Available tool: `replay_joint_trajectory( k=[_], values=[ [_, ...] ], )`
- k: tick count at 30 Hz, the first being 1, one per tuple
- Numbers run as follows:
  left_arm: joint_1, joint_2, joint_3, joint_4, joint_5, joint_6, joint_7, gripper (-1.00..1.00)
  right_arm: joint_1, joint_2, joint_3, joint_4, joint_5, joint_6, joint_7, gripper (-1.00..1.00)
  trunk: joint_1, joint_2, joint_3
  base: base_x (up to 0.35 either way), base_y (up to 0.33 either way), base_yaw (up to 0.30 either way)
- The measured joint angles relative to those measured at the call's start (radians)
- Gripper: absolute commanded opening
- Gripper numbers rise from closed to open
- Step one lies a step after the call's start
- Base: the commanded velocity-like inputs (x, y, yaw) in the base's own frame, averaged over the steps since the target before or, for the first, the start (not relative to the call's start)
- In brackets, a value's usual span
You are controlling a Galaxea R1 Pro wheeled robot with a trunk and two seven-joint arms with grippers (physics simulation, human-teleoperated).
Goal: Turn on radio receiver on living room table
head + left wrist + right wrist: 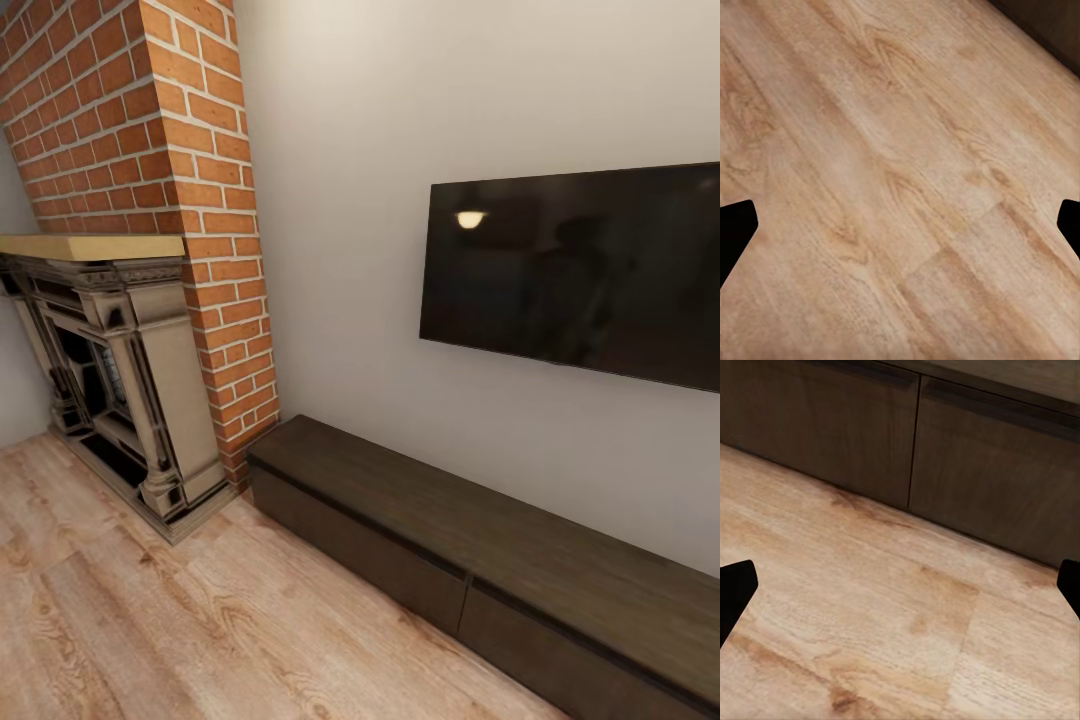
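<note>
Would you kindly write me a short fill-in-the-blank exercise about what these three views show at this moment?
1. The chimney column above the fireplace is built of red ____.
2. The dark screen is mounted on the ____.
3. Below the screen, a long dark cabinet stands on the wood plank ____.
4. Between the right gripper jaws, the wrist view shows two cabinet ____ fronts.

Missing words: brick; wall; floor; door
</note>
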Motion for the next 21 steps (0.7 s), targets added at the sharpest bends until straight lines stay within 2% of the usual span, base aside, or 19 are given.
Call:
replay_joint_trajectory(
  k=[11,21],
  values=[
    [0.000,0.000,0.000,0.003,0.001,0.000,0.001,1.00,0.000,0.000,0.001,0.000,0.001,0.004,0.003,1.00,0.000,0.000,0.000,0.000,0.000,0.000],
    [0.001,0.001,0.001,0.016,0.001,0.000,0.002,1.00,0.000,-0.002,0.000,0.051,0.000,0.004,0.003,1.00,0.000,0.000,0.000,0.000,0.000,0.000]
  ],
)
